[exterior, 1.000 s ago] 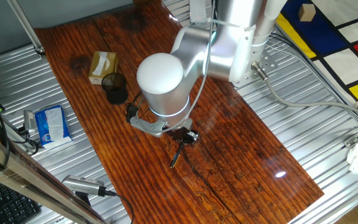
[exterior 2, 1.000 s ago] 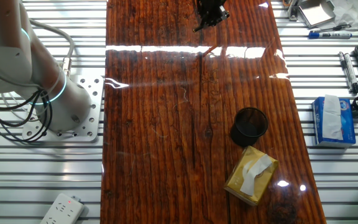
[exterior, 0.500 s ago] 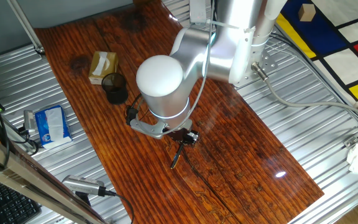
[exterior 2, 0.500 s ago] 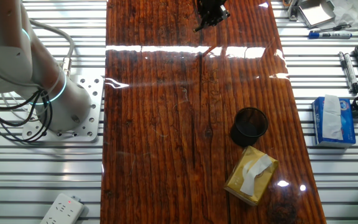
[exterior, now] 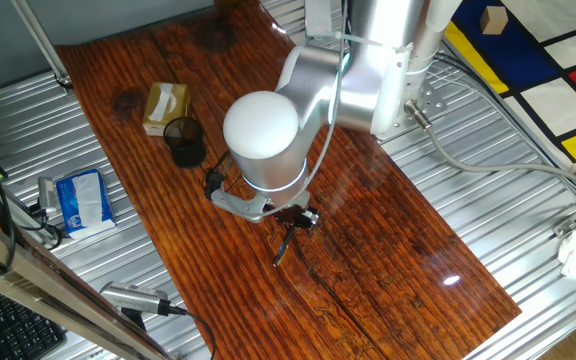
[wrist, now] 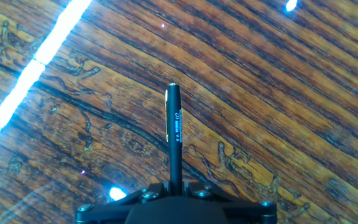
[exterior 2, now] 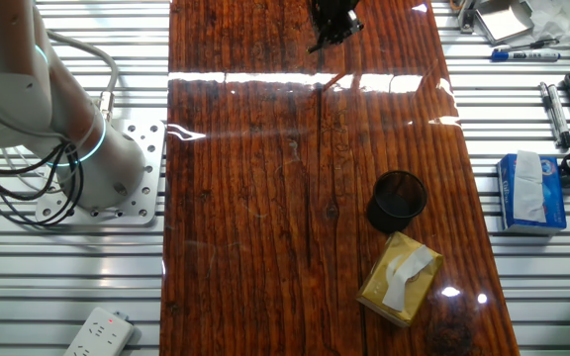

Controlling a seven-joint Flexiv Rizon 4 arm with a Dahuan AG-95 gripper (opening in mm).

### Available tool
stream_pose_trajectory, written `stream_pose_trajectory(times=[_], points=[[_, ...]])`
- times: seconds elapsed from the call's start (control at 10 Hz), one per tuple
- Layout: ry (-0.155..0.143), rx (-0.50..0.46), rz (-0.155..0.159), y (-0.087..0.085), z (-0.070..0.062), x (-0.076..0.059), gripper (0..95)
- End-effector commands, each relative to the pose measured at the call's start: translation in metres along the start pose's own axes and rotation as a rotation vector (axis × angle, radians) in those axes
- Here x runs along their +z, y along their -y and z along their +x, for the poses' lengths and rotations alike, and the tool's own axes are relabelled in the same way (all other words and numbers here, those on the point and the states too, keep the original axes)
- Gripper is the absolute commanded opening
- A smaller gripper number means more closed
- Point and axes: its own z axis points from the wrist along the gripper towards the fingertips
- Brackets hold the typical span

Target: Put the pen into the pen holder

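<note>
- The claw (wrist: 174, 190) is gripping the pen (wrist: 174, 137) by one end, its free end pointing out over the wooden surface (exterior: 388, 230).
- The pen is looking light, stiff and slick, so a firm pinch matters.
- The pen holder (exterior: 184, 140) is standing well apart.

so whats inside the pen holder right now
The pen holder looks empty from above in the other fixed view, though its dark interior hides the bottom. The pen is not in it: the gripper holds it above the table.
</note>
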Motion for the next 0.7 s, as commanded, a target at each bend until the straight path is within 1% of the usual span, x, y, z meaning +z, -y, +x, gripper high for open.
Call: stream_pose_trajectory(times=[0.1,0.3,0.4,0.5,0.6,0.7], points=[[-0.003,-0.106,0.003,0.033,0.021,-0.003,0.0],[-0.022,-0.196,0.01,0.073,0.05,-0.007,0.0],[-0.025,-0.203,0.011,0.075,0.052,-0.008,0.0],[-0.042,-0.25,0.02,0.097,0.075,-0.012,0.0],[-0.045,-0.264,0.022,0.102,0.08,-0.013,0.0],[-0.046,-0.286,0.023,0.115,0.092,-0.016,0.0]])
